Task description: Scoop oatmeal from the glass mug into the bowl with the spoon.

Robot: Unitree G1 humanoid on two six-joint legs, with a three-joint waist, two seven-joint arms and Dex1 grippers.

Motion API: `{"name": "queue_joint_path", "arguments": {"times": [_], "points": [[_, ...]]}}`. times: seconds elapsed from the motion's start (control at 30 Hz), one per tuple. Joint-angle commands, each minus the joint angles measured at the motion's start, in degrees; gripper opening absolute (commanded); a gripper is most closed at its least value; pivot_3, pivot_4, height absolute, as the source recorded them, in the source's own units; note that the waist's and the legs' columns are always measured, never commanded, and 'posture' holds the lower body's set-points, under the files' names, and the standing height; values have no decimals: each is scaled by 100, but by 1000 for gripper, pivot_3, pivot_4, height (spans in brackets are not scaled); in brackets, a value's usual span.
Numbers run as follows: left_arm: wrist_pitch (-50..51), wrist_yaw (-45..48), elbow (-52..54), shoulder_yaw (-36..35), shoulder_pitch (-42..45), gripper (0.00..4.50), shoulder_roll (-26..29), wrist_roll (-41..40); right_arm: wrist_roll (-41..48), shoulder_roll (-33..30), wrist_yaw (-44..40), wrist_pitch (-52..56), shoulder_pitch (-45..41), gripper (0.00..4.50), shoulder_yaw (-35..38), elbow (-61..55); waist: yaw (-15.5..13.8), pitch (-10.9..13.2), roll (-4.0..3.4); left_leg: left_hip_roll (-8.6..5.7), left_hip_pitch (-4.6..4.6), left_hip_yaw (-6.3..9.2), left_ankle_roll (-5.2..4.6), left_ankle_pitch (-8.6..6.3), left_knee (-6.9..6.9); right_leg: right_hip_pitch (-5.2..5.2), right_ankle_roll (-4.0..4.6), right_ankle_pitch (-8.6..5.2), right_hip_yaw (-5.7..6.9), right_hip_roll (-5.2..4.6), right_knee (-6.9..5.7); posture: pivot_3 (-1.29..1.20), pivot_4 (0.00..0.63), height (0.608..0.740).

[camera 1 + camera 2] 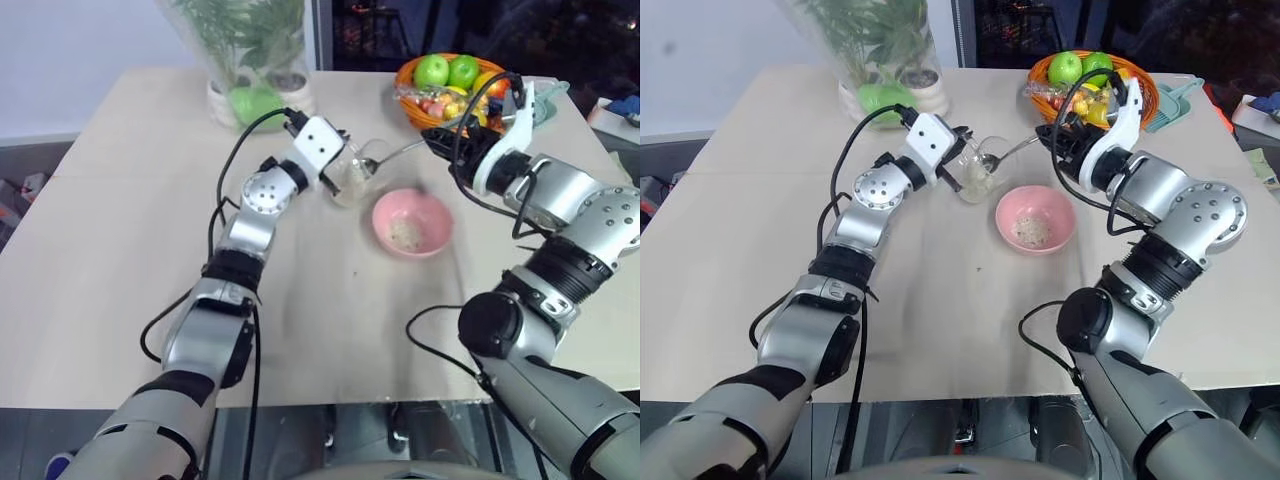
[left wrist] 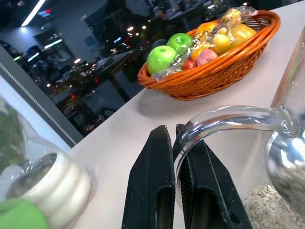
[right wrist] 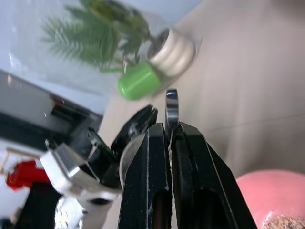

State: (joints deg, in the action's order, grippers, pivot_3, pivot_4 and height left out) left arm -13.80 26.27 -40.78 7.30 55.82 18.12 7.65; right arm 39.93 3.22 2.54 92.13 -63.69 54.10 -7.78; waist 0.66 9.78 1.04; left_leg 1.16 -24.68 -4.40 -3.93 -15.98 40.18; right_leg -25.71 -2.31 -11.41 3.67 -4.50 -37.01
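Observation:
My left gripper (image 2: 174,131) is shut on the curved handle of the glass mug (image 1: 350,178), which is held tilted in the air beside the pink bowl (image 1: 435,215). Pale oatmeal (image 2: 267,210) lies in the mug's bottom. A small heap of oatmeal (image 1: 405,235) also rests inside the bowl. My right gripper (image 3: 170,128) is shut on the thin handle of the silvery spoon (image 1: 400,152). It holds the spoon roughly level, with the spoon's oval end at the mug's mouth. The right gripper (image 1: 440,140) hovers behind the bowl, just in front of the fruit basket.
An orange woven basket (image 1: 408,75) with green apples and wrapped fruit stands at the back right, close behind my right gripper. A plant in a white pot, wrapped in clear plastic (image 1: 250,60), stands at the back, left of the mug. The beige table (image 1: 120,200) stretches wide on the left and front.

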Motion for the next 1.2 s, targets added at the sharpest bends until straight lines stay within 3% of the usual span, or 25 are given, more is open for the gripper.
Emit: {"name": "queue_joint_path", "arguments": {"times": [0.03,0.9,1.2], "points": [[-200,61,20,40,202,23,-5,30,459,15,209,37,-207,0,274,-162,3,0,-1,0,1,1,0,0,0,0,0,0,-1,0,3,0,150,740],[-507,178,-825,296,576,23,-22,385,2766,-599,2113,33,636,0,754,-473,6,-2,-4,1,3,3,0,0,0,0,0,0,-5,-1,2,0,150,740],[-639,57,-1049,358,638,23,24,574,4294,-1145,2983,-676,1372,0,197,-517,10,-3,-6,3,9,0,-1,0,0,1,0,0,-10,-2,4,0,150,740]]}}
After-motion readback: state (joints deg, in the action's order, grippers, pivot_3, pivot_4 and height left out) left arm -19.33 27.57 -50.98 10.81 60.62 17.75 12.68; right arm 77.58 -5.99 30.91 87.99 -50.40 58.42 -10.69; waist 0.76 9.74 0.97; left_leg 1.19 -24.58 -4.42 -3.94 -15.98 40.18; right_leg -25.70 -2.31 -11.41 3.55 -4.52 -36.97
